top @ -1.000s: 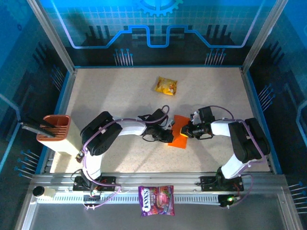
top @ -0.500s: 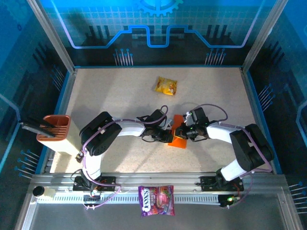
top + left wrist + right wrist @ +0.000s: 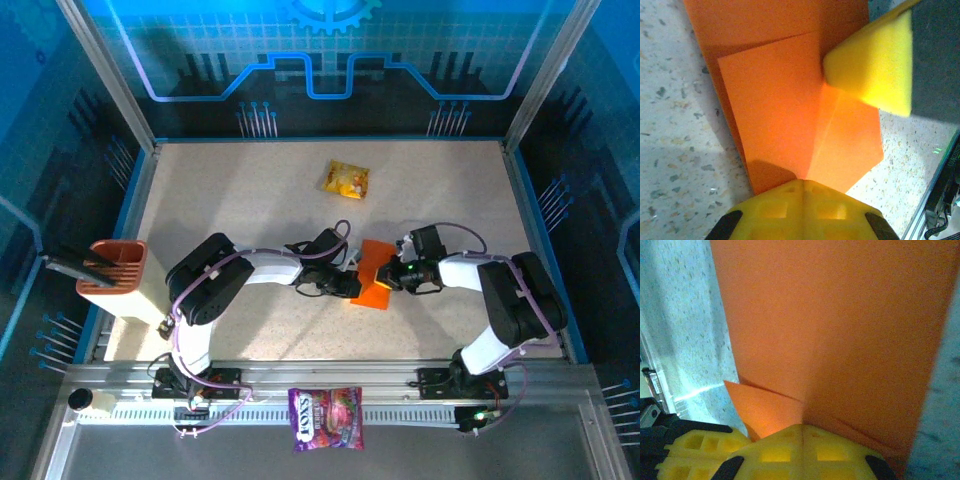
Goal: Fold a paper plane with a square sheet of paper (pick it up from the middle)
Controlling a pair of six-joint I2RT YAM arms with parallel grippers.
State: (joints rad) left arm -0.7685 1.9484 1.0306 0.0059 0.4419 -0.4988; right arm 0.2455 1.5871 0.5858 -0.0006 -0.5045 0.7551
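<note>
Orange paper point(image 3: 371, 292) lies on a speckled table point(image 3: 230, 200), just right of centre, between two robot arms. The left gripper point(image 3: 349, 284) meets the paper's left edge and the right gripper point(image 3: 392, 274) meets its right edge, and the two face each other.

The left wrist camera shows detail the top view lacks. The left fingers point(image 3: 770, 210) are pressed together on the paper's near corner. Folded flaps meet at a centre crease, and the right gripper's yellow pad point(image 3: 875, 65) rests on the far side.

The right wrist camera shows the right fingers point(image 3: 775, 452) likewise clamped on the paper, with a small flap sticking out to the left.

Compared with half a second ago, the right gripper sits farther right and the paper looks wider.
</note>
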